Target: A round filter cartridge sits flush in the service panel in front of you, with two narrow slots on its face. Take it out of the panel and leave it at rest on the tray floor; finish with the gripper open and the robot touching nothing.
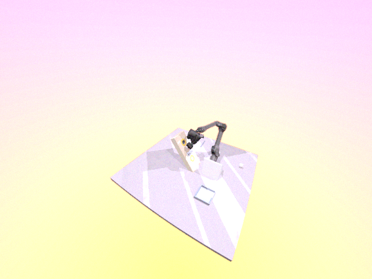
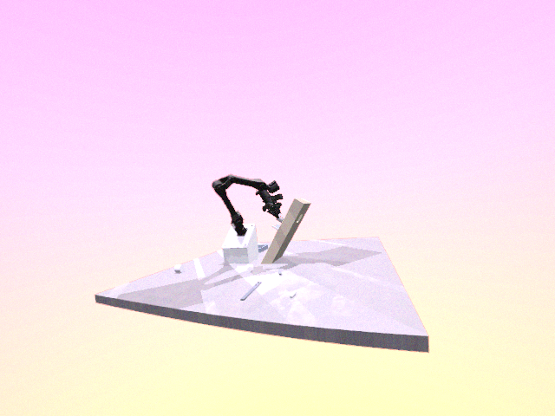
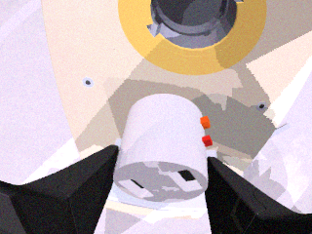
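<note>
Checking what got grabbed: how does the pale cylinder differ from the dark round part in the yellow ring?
The pale cylinder is whitish; the dark round part is grey-black. The cylinder sticks out, clamped in the end effector; the dark part sits in the panel. The cylinder bears orange and red marks; the dark part, none. Both are round.
</note>
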Controlling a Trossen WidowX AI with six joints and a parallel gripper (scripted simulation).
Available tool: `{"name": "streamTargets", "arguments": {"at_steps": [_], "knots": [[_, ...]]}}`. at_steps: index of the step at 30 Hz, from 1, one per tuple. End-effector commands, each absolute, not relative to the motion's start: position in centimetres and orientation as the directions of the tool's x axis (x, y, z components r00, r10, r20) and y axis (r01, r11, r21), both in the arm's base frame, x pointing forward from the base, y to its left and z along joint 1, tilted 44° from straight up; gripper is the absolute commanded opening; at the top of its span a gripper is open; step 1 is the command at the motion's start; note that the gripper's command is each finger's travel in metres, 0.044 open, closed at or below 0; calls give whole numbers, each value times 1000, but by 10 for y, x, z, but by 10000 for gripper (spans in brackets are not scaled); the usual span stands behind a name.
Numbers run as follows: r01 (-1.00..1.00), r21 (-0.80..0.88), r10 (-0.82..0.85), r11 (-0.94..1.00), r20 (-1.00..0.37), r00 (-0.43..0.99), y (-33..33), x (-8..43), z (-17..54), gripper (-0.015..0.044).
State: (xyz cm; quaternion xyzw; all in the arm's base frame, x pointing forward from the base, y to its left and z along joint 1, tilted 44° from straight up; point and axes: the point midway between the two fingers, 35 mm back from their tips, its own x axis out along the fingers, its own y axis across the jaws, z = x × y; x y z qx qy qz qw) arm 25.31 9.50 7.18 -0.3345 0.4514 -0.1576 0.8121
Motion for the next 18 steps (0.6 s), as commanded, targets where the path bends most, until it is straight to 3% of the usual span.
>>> {"name": "streamTargets", "arguments": {"at_steps": [1,10,18], "knots": [[-46,-679,-551,733,-632,545,109,245,85,0],[-40,-685,-558,727,-624,548,130,221,115,0],[-41,-683,-556,729,-625,548,151,224,94,0]]}}
